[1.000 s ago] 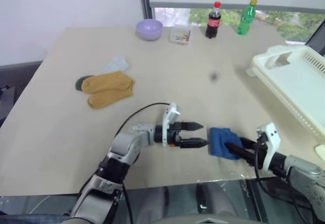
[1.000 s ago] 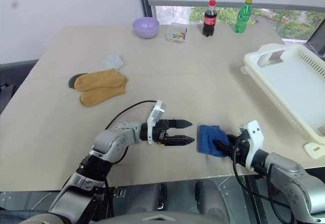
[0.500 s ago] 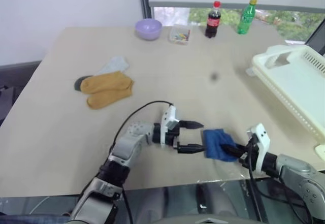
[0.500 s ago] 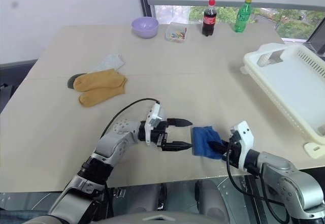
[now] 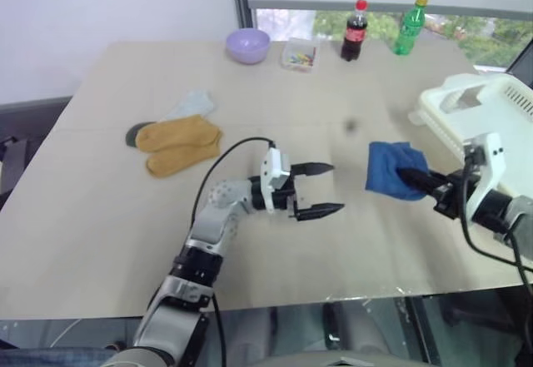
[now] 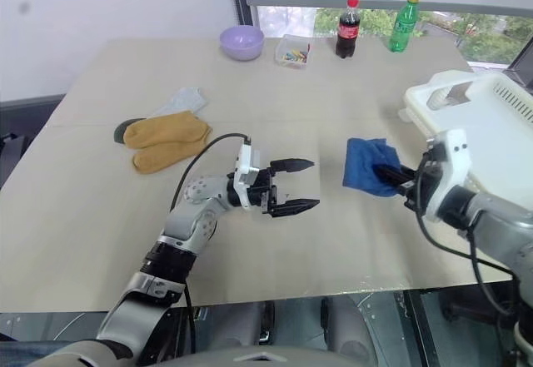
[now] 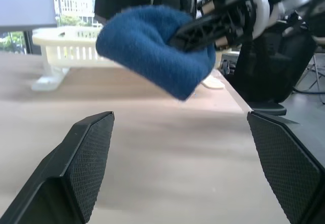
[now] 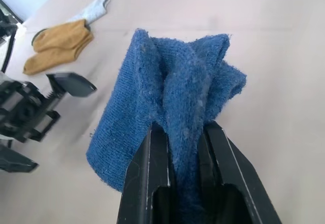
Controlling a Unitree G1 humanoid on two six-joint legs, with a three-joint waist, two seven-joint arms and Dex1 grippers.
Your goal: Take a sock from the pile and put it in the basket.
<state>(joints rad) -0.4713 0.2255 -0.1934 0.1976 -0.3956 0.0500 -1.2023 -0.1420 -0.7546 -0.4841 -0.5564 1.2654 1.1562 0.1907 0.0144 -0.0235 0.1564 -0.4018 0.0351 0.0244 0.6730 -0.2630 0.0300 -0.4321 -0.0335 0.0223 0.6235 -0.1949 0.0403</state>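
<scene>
A royal blue sock (image 5: 390,167) hangs above the table, pinched in my shut right gripper (image 5: 410,179). In the right wrist view the two fingers clamp the folded sock (image 8: 167,107) between them. My left gripper (image 5: 330,189) is open and empty just left of it, over bare table, and its fingers (image 7: 86,158) frame the sock (image 7: 147,46) ahead. The pile (image 5: 175,144) of mustard, pale grey and dark socks lies at the left of the table. The cream-white basket (image 5: 500,105) stands at the right edge, just beyond my right gripper.
A lilac bowl (image 5: 248,46), a small clear box (image 5: 300,54), a cola bottle (image 5: 356,30) and a green bottle (image 5: 408,26) line the table's far edge. The table's front edge runs close below both arms.
My right gripper has lifted the blue sock off the table and carried it up and to the right, nearer the basket. The left gripper rose a little, rolled and stayed open.
</scene>
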